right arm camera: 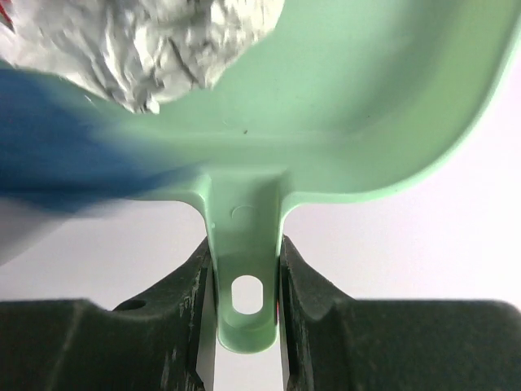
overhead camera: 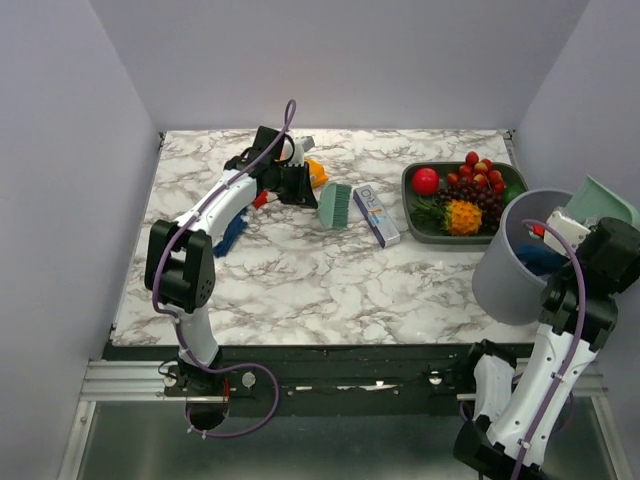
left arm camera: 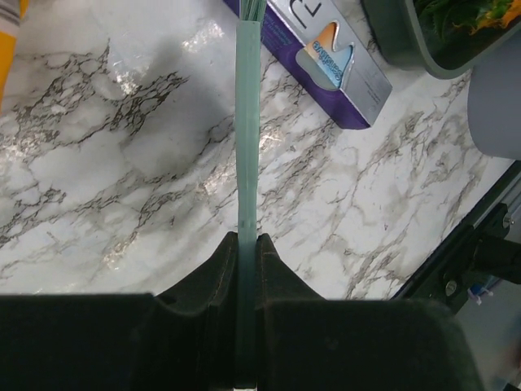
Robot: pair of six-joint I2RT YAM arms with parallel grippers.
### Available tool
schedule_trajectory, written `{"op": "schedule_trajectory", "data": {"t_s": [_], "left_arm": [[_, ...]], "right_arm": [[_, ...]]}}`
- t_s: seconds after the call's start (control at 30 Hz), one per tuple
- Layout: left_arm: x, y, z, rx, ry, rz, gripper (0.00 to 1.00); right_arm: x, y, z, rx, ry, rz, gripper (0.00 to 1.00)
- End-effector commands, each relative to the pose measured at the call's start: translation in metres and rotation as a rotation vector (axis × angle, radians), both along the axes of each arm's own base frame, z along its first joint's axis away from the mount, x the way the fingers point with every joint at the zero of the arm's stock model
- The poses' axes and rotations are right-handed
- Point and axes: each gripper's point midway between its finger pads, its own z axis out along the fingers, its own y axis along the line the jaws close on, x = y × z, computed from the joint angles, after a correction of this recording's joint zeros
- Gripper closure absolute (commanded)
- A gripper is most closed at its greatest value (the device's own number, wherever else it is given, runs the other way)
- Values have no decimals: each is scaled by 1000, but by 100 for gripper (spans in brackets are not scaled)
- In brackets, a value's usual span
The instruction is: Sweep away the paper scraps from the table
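L gripper clamped on thin brush handle. R gripper pinches mint dustpan handle, tipped over grey bin. Paper scraps, red & blue, lie on table beside L arm. Likely feather-light, floppy: sweep w/ bristles, don't pinch.

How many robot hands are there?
2. The left hand grips the brush at the table's far side. The right hand grips the dustpan at the grey bin.
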Motion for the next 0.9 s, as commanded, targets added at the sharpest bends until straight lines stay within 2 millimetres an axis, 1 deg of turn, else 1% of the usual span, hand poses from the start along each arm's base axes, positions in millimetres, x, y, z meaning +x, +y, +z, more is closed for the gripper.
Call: {"op": "schedule_trajectory", "data": {"t_s": [0.0,0.03,0.07,0.17,0.3,0.37,0.43,0.5,0.53,0.57,0.6,0.63,0.67,0.7,0.73,0.77,0.8,0.83,0.87], "left_arm": [[4,-10,17,7,-64,-51,100],[3,-10,18,7,-68,-53,100],[3,-10,18,10,-71,-55,100],[-1,-8,16,20,-71,-61,100],[-1,-7,16,29,-78,-63,100],[-1,-8,17,27,-84,-63,100],[2,-8,21,26,-97,-64,100],[3,-7,24,34,-113,-70,100],[5,-7,26,37,-120,-68,100],[6,-7,26,39,-121,-71,100],[7,-7,28,38,-124,-71,100],[8,-8,32,34,-133,-72,100],[8,-8,36,32,-143,-73,100],[9,-8,39,33,-158,-80,100],[12,-9,51,28,-194,-85,100],[15,-8,57,34,-222,-94,100],[17,-6,63,46,-250,-105,100],[20,-2,79,79,-328,-135,100],[25,6,84,127,-368,-117,100]], "right_arm": [[12,-14,22,-106,89,8,99],[12,-14,22,-89,91,4,99],[11,-14,29,-79,54,-4,99],[16,-17,29,-47,21,-21,99],[17,-17,25,-53,25,-17,99],[14,-17,27,-75,57,-20,99],[14,-18,37,-99,41,-20,99],[18,-19,41,-86,19,-18,99],[23,-14,50,-65,-28,18,99],[26,-9,52,7,-124,18,99],[36,-8,49,80,-152,32,99],[39,3,65,152,-213,68,99],[43,10,64,271,-316,41,99],[50,15,66,349,-354,41,99],[69,21,50,491,-323,51,99],[71,33,76,568,-467,50,99],[80,42,83,639,-508,62,99],[97,57,70,759,-470,77,99],[105,76,83,851,-539,105,99]]}}
